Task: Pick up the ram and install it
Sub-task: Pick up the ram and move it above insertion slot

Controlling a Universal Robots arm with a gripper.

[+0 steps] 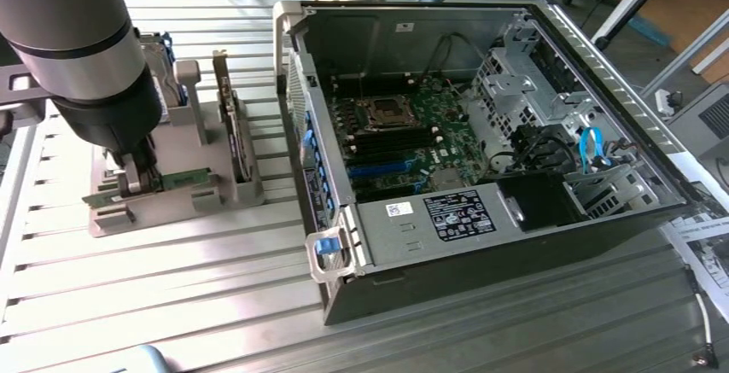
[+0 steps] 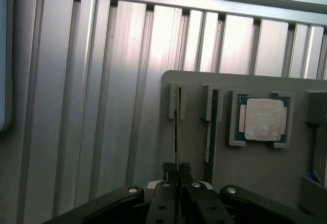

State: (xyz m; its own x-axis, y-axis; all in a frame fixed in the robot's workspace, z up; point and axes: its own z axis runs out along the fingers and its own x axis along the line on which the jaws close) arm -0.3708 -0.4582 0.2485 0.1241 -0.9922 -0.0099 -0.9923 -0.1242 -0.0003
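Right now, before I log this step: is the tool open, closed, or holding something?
Tool: closed on the ram, which sits in its tray.

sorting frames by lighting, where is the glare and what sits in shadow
Wrist view: strong glare on the table slats, while the ram and the gripper closed on it look dim. Exterior view: soft sheen across the table, deep shadow inside the computer case.

Ribbed table (image 1: pixel 171 288) — brushed, glossy aluminium; at nine o'clock the holder (image 1: pixel 171 216) is matt grey plastic, the ram (image 1: pixel 188 177) green circuit board.
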